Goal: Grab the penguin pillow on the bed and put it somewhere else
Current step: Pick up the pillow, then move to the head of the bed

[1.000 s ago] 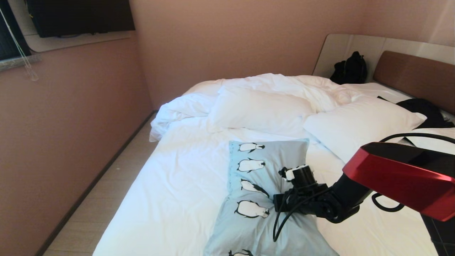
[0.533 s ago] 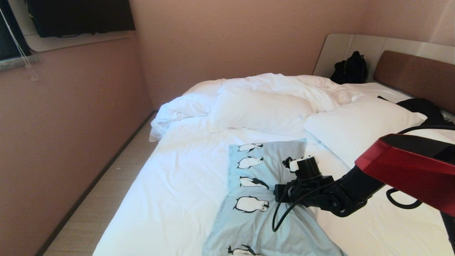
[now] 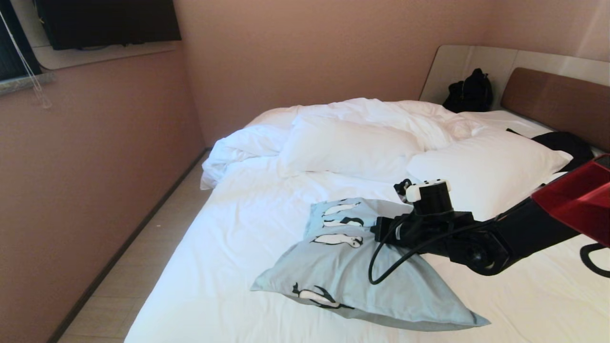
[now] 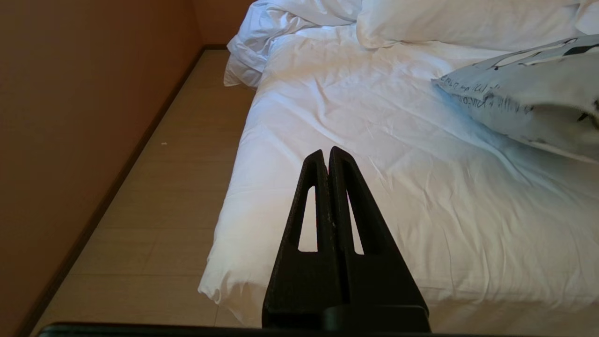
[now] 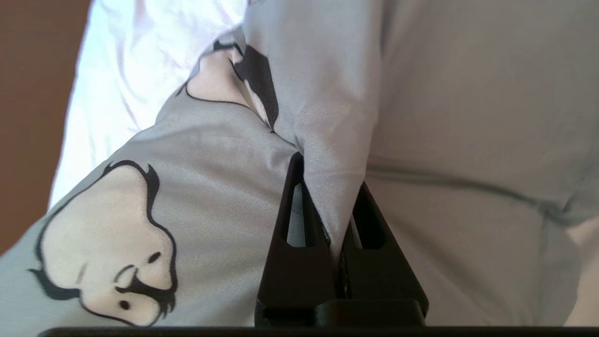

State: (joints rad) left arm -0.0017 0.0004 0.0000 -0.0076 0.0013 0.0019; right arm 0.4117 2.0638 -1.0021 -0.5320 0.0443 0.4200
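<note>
The bed (image 3: 248,224) carries the penguin pillow (image 3: 333,267), partly raised near its middle. The right end effector (image 5: 327,187) is clamped on a pinch of its fabric: lift underway. Next, I judge, carry it clear. The left end effector (image 4: 326,157), closed and empty, hangs beside the bed.

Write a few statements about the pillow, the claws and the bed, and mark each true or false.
1. The right claw is shut on a fold of the penguin pillow. True.
2. The penguin pillow lies flat on the bed. False: one side is raised off the sheet.
3. The left claw holds a white pillow. False: it is shut on nothing, out over the bed's edge.
4. A black bag stands by the headboard. True.
5. Two white pillows lie beyond the penguin pillow. True.
</note>
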